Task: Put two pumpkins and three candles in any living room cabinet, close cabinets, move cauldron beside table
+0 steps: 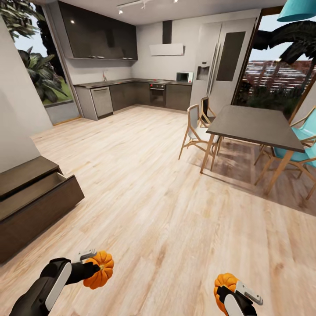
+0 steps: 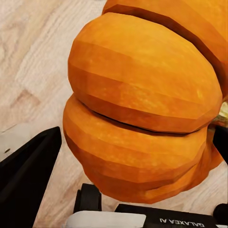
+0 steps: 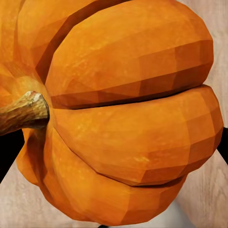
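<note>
Orange pumpkin (image 1: 100, 268) in left gripper (image 1: 90, 262) | second pumpkin (image 1: 224, 283) in right gripper (image 1: 232, 292)

Matt ribbed orange pumpkins (image 1: 100, 268), pale wood-grain floor (image 1: 145, 184), dark wood-grain cabinet (image 1: 35, 206).

Bare pale wooden plank floor (image 1: 145, 184) stretches wide between the long low dark brown cabinet (image 1: 30, 210) on the left and the grey-topped dining table (image 1: 256, 125) with its wooden chairs (image 1: 195, 131) on the right. The cabinet's open front (image 1: 41, 206) juts out into that passage. Both arms carry small orange pumpkins low over open floor.
</note>
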